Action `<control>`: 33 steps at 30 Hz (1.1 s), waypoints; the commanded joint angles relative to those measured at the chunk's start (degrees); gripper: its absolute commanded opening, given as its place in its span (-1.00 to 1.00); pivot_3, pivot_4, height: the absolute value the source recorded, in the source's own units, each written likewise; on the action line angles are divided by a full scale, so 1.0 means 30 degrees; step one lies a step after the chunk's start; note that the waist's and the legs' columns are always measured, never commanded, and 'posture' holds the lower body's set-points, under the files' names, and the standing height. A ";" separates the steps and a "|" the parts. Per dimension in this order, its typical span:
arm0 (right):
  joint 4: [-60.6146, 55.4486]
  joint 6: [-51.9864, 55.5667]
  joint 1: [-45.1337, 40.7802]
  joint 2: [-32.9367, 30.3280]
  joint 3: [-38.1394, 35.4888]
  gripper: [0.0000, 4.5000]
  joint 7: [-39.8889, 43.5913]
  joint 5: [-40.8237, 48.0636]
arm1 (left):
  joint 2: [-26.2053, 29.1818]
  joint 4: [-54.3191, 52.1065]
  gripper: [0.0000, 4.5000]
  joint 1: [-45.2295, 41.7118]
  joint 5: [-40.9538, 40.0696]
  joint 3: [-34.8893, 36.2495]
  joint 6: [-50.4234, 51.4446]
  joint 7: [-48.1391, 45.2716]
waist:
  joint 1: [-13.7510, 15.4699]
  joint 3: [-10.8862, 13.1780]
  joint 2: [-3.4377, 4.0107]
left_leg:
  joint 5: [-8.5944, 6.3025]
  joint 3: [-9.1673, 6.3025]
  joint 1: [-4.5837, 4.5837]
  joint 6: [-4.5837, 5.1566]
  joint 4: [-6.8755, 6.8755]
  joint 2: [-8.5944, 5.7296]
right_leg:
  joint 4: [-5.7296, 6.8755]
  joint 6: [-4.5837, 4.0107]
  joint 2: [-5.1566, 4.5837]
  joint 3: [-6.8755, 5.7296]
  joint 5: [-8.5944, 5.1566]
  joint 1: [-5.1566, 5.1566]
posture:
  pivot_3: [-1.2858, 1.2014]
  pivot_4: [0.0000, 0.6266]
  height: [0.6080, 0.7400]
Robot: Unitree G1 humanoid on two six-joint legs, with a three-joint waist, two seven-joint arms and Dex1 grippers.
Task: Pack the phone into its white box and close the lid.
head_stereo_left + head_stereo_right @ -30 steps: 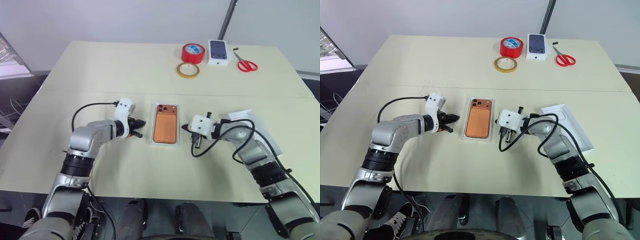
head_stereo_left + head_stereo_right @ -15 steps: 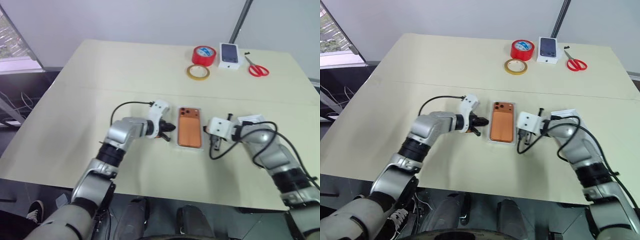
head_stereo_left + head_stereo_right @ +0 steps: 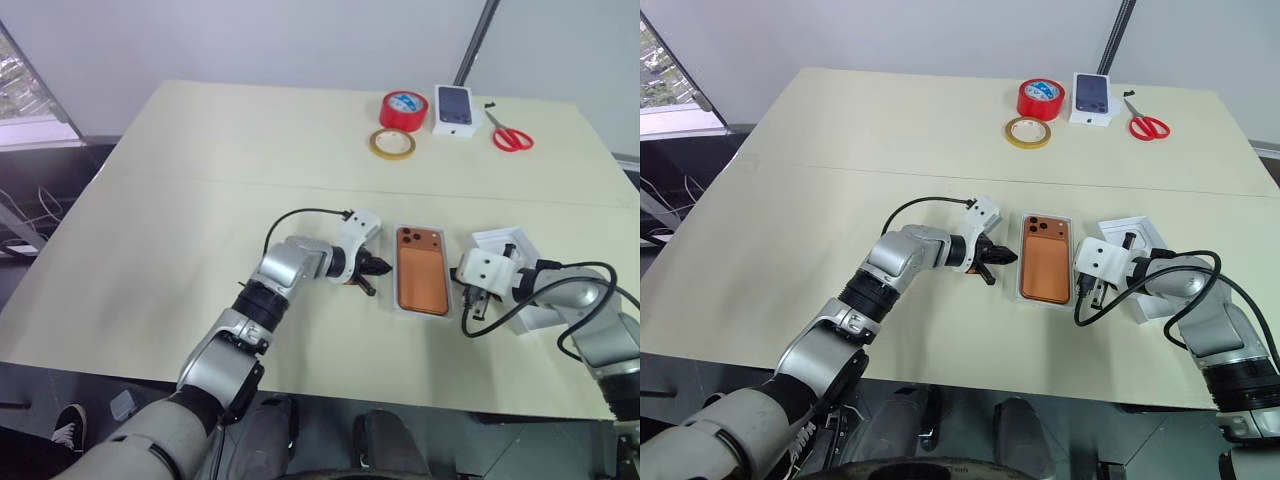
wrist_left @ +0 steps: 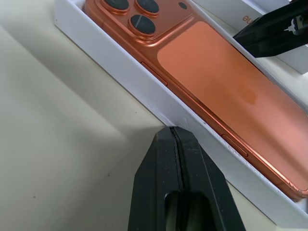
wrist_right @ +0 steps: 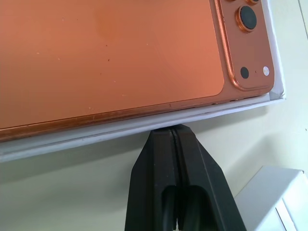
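The copper-orange phone (image 3: pixel 421 283) lies back-up inside the white box (image 4: pixel 144 82), camera cluster at the far end. My left gripper (image 3: pixel 382 268) is shut, and its tips touch the box's left wall. The right gripper (image 3: pixel 1081 287) is shut too, its tips against the box's right wall (image 5: pixel 120 130). Just right of the box lies the lid (image 3: pixel 510 245), open side up and partly covered by my right wrist.
At the table's far side stand a red tape roll (image 3: pixel 404 110), a yellow tape ring (image 3: pixel 391 144), a small white box picturing a dark phone (image 3: pixel 455 108) and red scissors (image 3: pixel 508 133). A seam crosses the table beyond the box.
The box with the phone has slid right across the table, up beside the lid. Both shut grippers moved right with it, one at each side. The camera view also shifted.
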 commanded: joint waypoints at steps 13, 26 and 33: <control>-0.1810 0.3772 -0.1301 -0.1004 -0.2948 0.51 0.0271 0.3018 | 0.3777 -0.4374 0.23 0.2109 -0.0378 0.2823 -0.5166 -0.1615 | -0.0443 0.0026 0.0043 | 0.0000 -0.0001 -0.0006 -0.0007 -0.0019 0.0020 | 0.0018 0.0000 -0.0001 0.0006 0.0000 -0.0023 | 0.03 -0.52 1.00; -0.5100 1.4933 0.0883 -0.1771 -0.4600 0.51 -0.0182 0.5568 | 0.8651 -0.7708 0.23 0.6785 -0.2561 0.4605 -1.2014 -0.7756 | -0.0479 0.0010 0.0105 | -0.0009 0.0011 -0.0013 -0.0006 -0.0060 0.0019 | -0.0015 -0.0017 -0.0065 0.0019 0.0004 -0.0045 | 0.03 -0.52 1.00; -0.5578 1.8825 0.0573 -0.2000 -0.4550 0.51 -0.0505 0.7174 | 0.9877 -0.8481 0.23 0.8622 -0.3300 0.4725 -1.3442 -0.9718 | -0.0469 0.0015 0.0114 | -0.0018 0.0015 -0.0016 0.0007 -0.0079 0.0021 | -0.0024 -0.0029 -0.0086 0.0021 -0.0002 -0.0064 | 0.03 -0.52 1.00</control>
